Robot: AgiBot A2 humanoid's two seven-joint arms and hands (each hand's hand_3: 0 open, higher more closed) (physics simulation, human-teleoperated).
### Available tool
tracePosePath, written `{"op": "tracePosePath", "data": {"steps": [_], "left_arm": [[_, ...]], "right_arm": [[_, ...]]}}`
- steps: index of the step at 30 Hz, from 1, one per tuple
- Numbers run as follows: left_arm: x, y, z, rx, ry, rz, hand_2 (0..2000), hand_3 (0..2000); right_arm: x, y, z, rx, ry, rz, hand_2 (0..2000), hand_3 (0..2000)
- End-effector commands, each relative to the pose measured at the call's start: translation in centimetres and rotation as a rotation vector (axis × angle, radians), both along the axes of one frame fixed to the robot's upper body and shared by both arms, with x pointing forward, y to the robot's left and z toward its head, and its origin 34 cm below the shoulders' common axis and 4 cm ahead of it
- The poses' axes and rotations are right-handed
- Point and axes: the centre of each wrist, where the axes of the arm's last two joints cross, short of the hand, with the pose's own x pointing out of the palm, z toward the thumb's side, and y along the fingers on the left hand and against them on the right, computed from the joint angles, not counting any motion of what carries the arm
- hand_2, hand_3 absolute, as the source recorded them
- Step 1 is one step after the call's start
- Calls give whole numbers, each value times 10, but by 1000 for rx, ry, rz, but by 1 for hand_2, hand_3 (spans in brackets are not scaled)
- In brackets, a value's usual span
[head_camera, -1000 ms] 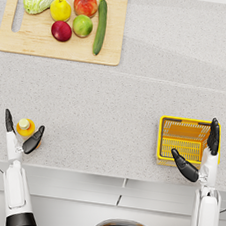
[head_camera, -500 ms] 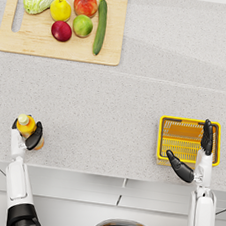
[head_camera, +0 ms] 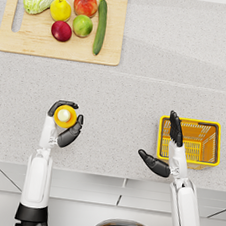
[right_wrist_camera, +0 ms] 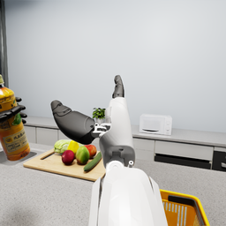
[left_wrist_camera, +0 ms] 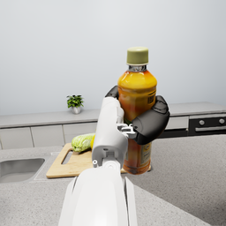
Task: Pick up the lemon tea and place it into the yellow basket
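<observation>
Orange lemon tea (head_camera: 64,116) sitting upright, left hand (head_camera: 63,123) clamping it above desk (head_camera: 128,92). Right hand (head_camera: 168,147) spreading empty by yellow basket (head_camera: 212,143). Advising: carrying level, lowering inside rim.

1. We can find no words, numbers or signs that we can read in any of the views.
2. The lemon tea (left_wrist_camera: 137,110) bottle has a label wrapped around it. In the left wrist view the left hand (left_wrist_camera: 143,119) covers most of that label, and the part we see is too blurry to read.
3. In the right wrist view the same bottle's label shows some small dark marks. They are too tiny for us to tell what they say.
4. The yellow basket (head_camera: 213,143) has no writing on it that we can see.
</observation>
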Motion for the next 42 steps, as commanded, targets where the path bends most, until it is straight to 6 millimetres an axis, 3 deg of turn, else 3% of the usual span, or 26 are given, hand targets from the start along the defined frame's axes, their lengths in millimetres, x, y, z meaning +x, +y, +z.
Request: {"op": "tracePosePath", "data": {"steps": [1,10,13,14,15,16,17,18,22,23,24,26,28,32,34,38,40,42], "left_arm": [[-1,-40,39,-1,-140,-133,2000,2000],[-10,-116,41,23,-144,-399,2000,2000],[-18,-135,29,58,-113,-472,2000,2000],[-22,-140,26,67,-105,-492,2000,2000],[-25,-143,23,104,-101,-530,2000,2000],[-30,-145,22,99,-104,-522,2000,2000],[-32,-145,21,98,-104,-509,2000,2000],[-32,-145,21,100,-109,-508,2000,2000],[-34,-144,19,144,-109,-547,2000,2000],[-34,-141,20,158,-116,-554,639,1673],[-36,-137,22,145,-126,-520,0,1347],[-39,-122,32,116,-168,-447,0,693],[-37,-82,32,103,-169,-299,0,40],[-42,5,18,5,-115,51,0,0],[-45,28,14,-46,-107,155,0,0],[-41,46,13,-68,-99,223,0,0],[-35,47,12,-68,-88,223,0,0],[-31,45,9,-69,-72,218,0,0]], "right_arm": [[12,25,-3,-38,14,45,0,0],[29,71,-2,-158,-6,79,0,0],[32,79,4,-154,-19,93,0,0],[34,75,2,-625,-165,211,0,0],[35,80,7,-267,-62,121,0,0],[35,80,7,-292,-70,133,0,0],[34,78,7,-320,-75,167,1361,327],[35,78,7,-432,-82,323,2000,653],[35,76,10,-540,-103,465,2000,1960],[36,76,11,-540,-104,462,2000,2000],[36,75,12,-534,-108,446,2000,2000],[41,69,19,-519,-124,409,2000,2000],[47,54,40,-430,-163,288,2000,2000],[50,-7,75,-204,-239,-29,2000,2000],[48,-44,78,-132,-241,-161,2000,2000],[47,-94,62,-53,-175,-304,2000,2000],[46,-100,47,-43,-125,-312,2000,2000],[45,-96,29,-64,34,-308,2000,2000]]}}
